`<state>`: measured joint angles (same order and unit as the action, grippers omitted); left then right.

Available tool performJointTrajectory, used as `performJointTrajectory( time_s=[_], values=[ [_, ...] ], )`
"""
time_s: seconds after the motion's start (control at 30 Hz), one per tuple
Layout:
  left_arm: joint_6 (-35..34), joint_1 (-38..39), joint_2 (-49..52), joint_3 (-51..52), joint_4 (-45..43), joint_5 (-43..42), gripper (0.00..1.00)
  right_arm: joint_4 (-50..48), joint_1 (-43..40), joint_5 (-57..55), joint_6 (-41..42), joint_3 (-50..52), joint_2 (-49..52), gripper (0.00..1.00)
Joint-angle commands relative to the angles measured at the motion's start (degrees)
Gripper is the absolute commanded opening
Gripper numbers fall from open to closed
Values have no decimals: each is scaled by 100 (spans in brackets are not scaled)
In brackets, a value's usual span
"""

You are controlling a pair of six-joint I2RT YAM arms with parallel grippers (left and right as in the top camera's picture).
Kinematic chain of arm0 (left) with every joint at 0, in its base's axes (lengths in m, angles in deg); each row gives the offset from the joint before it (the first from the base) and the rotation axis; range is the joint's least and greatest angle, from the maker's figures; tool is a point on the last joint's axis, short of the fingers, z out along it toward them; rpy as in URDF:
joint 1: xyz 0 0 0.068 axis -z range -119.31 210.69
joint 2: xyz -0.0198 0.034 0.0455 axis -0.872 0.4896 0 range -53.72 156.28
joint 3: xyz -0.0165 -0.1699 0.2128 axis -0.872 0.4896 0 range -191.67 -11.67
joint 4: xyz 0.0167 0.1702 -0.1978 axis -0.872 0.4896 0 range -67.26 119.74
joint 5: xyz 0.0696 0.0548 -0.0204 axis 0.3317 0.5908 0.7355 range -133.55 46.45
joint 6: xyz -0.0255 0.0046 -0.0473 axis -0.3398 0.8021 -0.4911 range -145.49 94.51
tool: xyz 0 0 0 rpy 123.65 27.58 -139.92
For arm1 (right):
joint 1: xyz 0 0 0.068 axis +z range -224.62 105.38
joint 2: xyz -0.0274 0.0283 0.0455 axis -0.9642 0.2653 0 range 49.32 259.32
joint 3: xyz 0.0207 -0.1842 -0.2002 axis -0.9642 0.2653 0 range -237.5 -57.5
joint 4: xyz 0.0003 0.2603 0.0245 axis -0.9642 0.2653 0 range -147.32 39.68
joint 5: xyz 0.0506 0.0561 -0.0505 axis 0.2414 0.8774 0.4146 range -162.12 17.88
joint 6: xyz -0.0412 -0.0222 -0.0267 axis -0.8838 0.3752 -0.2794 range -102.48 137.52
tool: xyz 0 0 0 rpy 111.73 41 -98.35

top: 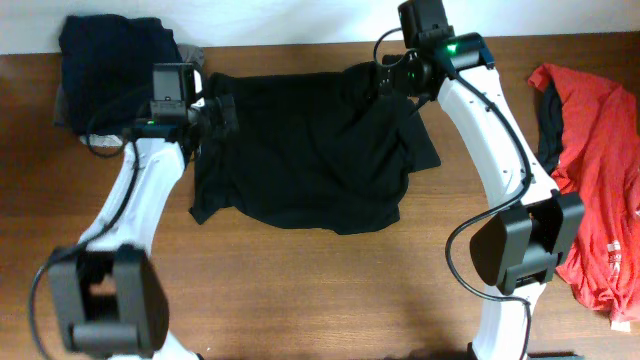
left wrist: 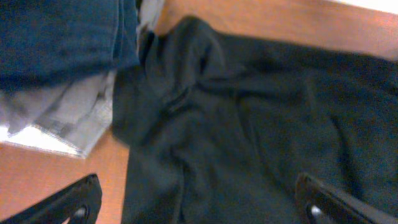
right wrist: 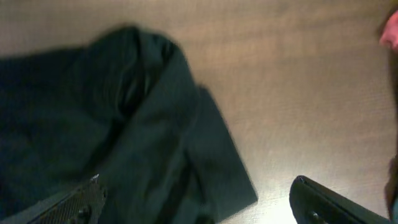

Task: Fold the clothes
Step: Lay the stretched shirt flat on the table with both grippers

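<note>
With jaws spread wide and empty, the left gripper (left wrist: 196, 190) and right gripper (right wrist: 196, 186) hang over the far corners of the black garment (top: 310, 150), which lies rumpled mid-table (top: 300, 290). Each should probably pinch its corner cleanly, then both should draw together evenly so the fold lands square.

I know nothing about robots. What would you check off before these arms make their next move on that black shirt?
1. The left claw open: ok.
2. The right claw open: ok.
3. Each claw above a top corner of the black shirt: ok.
4. Shirt lying flat: not ok, it is rumpled.
5. Claws touching the cloth: cannot tell.
6. The red shirt apart from the black one: ok.
</note>
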<state>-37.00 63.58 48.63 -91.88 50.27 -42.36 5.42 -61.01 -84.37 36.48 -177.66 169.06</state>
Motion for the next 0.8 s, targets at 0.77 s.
performJointTrajectory(
  time_s=[0.77],
  values=[
    [-326, 4, -920, 533, 2855, -146, 98, 2841, 1917, 1062, 1532, 855, -1198, 99]
  ],
)
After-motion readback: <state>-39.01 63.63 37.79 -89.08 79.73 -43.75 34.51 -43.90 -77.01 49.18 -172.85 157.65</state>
